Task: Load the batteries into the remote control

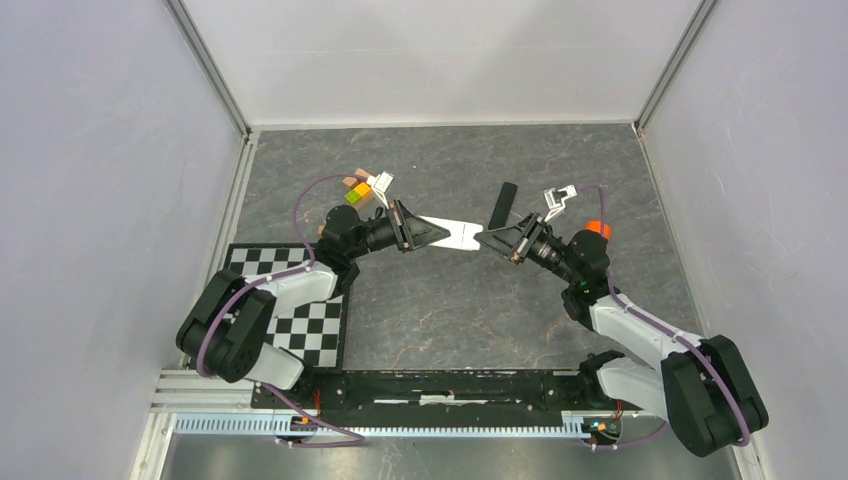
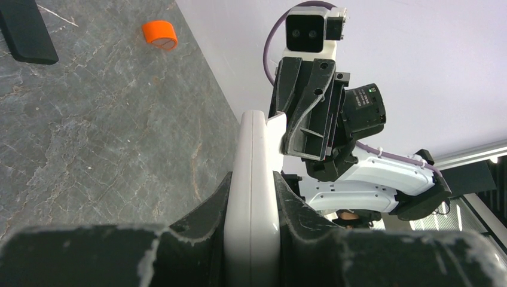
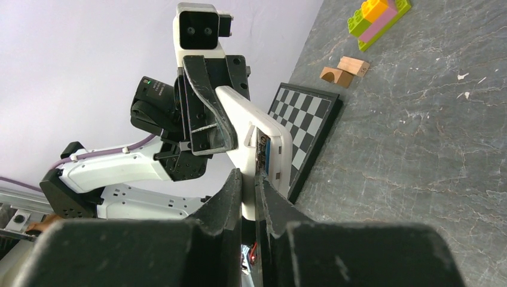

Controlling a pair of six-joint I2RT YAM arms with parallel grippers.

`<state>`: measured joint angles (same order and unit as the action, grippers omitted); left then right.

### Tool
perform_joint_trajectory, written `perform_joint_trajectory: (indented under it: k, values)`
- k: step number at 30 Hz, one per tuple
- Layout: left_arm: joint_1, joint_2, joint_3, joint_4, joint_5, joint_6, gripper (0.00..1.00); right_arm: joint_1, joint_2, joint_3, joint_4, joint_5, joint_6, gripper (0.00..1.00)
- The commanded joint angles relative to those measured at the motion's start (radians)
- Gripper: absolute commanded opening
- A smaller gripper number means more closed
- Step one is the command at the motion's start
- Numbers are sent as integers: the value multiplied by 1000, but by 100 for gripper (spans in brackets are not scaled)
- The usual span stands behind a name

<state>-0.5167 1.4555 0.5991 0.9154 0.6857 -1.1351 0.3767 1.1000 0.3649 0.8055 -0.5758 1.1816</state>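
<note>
The white remote control hangs above the table's middle, held at both ends. My left gripper is shut on its left end; in the left wrist view the remote control stands edge-on, clamped between the black fingers. My right gripper is shut on the thin right end. In the right wrist view the remote control shows an open compartment with a blue battery inside, and a dark strip sits beside it. My right gripper pinches the remote's thin white edge. No other battery is clear to see.
A slim black bar lies behind the right gripper, and an orange cap sits near the right wrist. Coloured blocks lie at the back left, with a checkerboard at the front left. Grey walls enclose the table.
</note>
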Motion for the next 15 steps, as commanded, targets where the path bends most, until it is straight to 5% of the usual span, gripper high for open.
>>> perform_joint_trajectory:
  k: [1,15]
  values:
    - [1,-11,11,84,0,0,2,-4,10,-12,70,-19,15,0]
    - [1,1,27,118,18,-102,2,-4,22,12,32,-21,-49,0]
